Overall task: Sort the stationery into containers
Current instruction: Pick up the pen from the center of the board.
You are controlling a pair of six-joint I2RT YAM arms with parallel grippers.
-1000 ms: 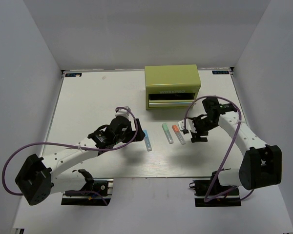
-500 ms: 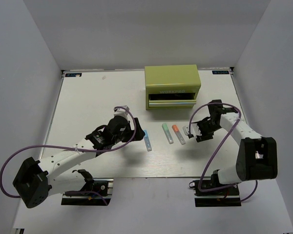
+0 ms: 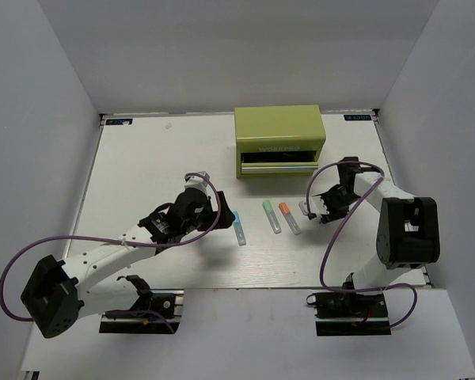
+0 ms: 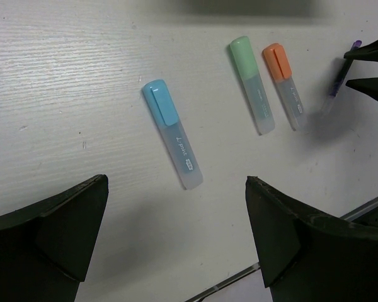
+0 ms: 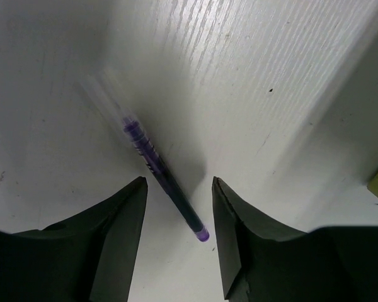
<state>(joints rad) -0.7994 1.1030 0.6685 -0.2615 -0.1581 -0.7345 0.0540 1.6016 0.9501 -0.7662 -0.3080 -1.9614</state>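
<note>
Right gripper (image 5: 178, 184) has narrowed, not touching, astride a slim glossy purple pen (image 5: 160, 173) slanting toward 5 o'clock, clear only in wrist views; left gripper (image 4: 176, 185) gapes wide.

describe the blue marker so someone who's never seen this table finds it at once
Find the olive-green chest at the far edge of the white table. Three stubby clear markers lie in front of it, caps toward the chest. The blue marker is the leftmost, set apart from the green marker and orange marker, and the only one with a light-blue cap.
</note>
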